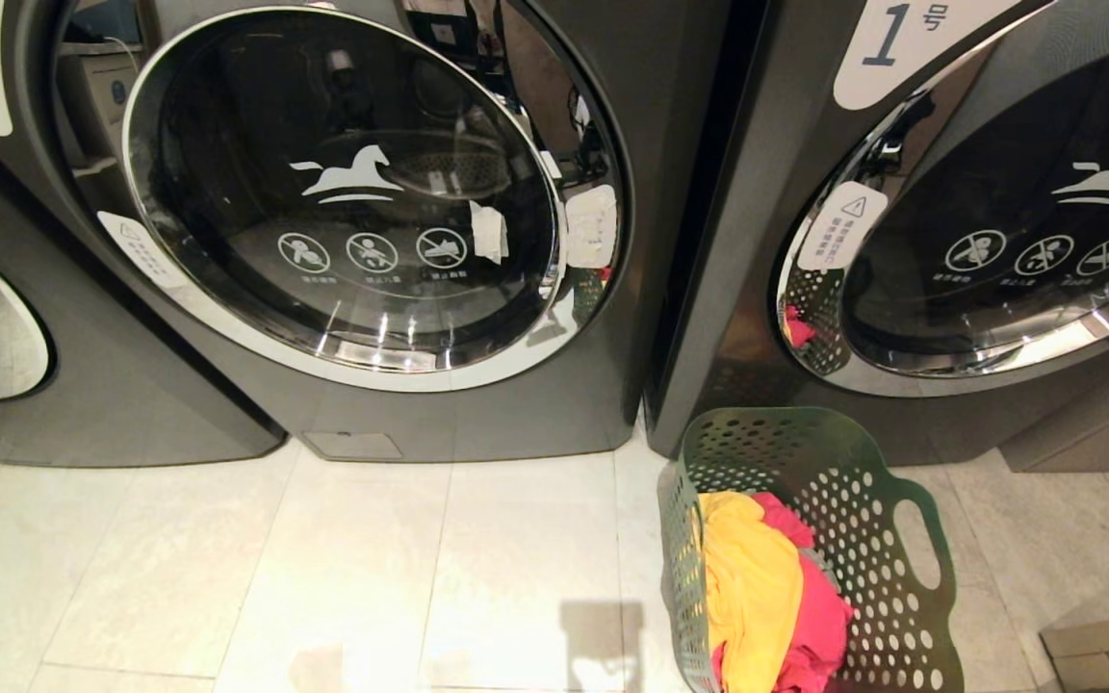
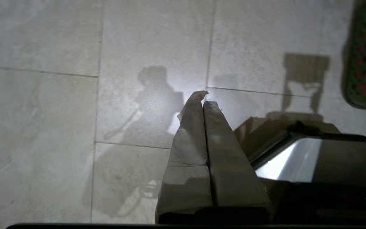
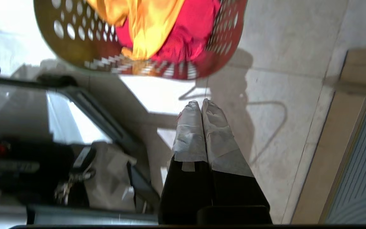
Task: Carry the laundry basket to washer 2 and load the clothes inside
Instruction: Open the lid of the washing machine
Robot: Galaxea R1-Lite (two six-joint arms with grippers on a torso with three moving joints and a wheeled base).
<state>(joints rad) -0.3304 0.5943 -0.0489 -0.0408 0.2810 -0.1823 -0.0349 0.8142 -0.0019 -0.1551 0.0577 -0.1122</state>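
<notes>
Laundry basket (image 1: 863,481) in front of washer 1

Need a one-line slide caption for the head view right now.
Laundry basket of clothes stands on the tiled floor before closed washer 1.

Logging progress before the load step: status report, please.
Left pincer and right pincer shut, empty, over pale floor tiles. Green perforated plastic laundry basket on floor, yellow and pink-red clothes inside. Dark grey washer 2 door closed. Path unobstructed.
</notes>
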